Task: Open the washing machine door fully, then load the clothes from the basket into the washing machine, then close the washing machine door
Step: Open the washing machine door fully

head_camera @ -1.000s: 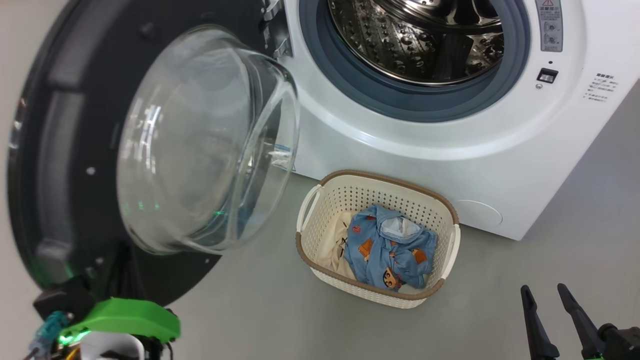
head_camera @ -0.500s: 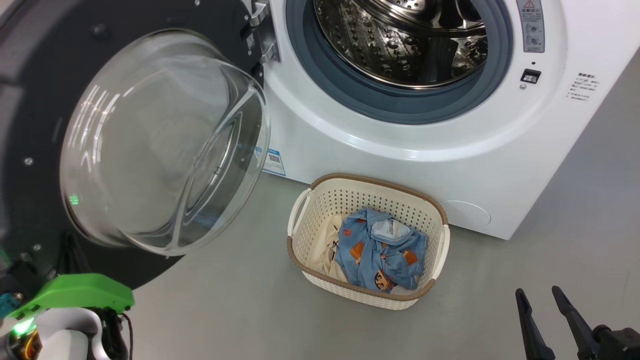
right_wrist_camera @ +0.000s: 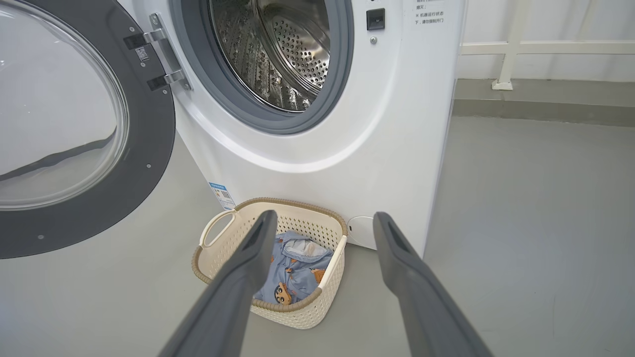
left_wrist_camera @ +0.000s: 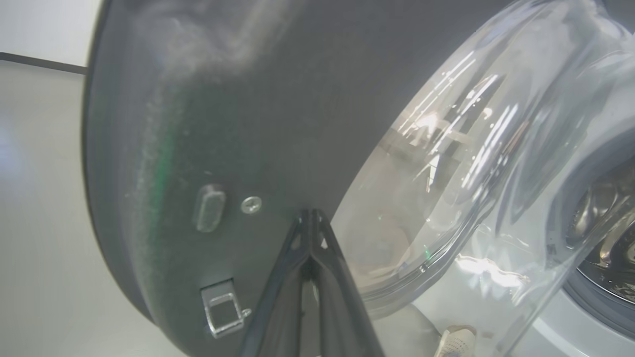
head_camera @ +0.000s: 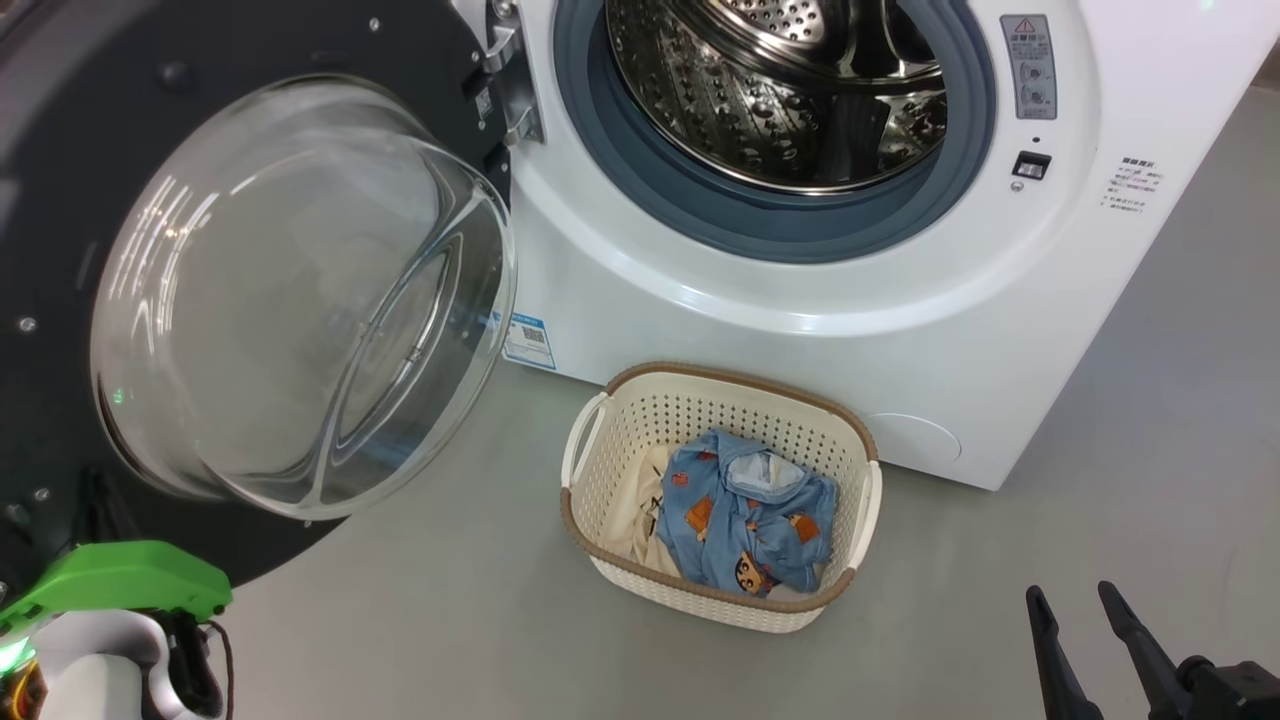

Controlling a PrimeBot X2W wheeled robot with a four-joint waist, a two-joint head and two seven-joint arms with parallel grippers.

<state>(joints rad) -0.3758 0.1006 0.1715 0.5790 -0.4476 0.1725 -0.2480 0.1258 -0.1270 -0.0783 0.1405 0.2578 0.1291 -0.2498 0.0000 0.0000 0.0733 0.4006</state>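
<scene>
On the floor (head_camera: pixel 450 620) before the open drum (head_camera: pixel 770 90): a soft, light load to be pinched high

From the head view, the washing machine door (head_camera: pixel 250 40) is seen standing wide at the left of the washing machine (head_camera: pixel 800 350), and the drum mouth is unobstructed. The basket (head_camera: pixel 720 378) is set on the floor just in front of the machine, below the opening. The clothes (head_camera: pixel 745 520) are heaped inside it, with a blue printed garment on top toward the right and a cream one tucked in at the left. The right pincer (head_camera: pixel 1068 592) is held low at the lower right, well apart from the basket, its fingers spread with nothing between them.

Along the left wrist view, the left pincer (left_wrist_camera: pixel 310 223) is shown with its fingers pressed together on nothing, tips at the door's dark inner face beside the glass bowl (left_wrist_camera: pixel 446 173). Whether contact is made cannot be told. The door is judged stiff, weighty and glossy, so it is better pushed on the dark ring than on the glass.

Through the right wrist view, the basket is seen beyond the spread fingers, partly covered by one of them. The clothes are judged limp, light and unbreakable. A raised fold near the top of the blue heap is judged the best place to be pinched, deeply enough that the cloth is not let slip. Trailing sleeves are to be expected, and the light basket may be dragged if fabric catches on its perforations
</scene>
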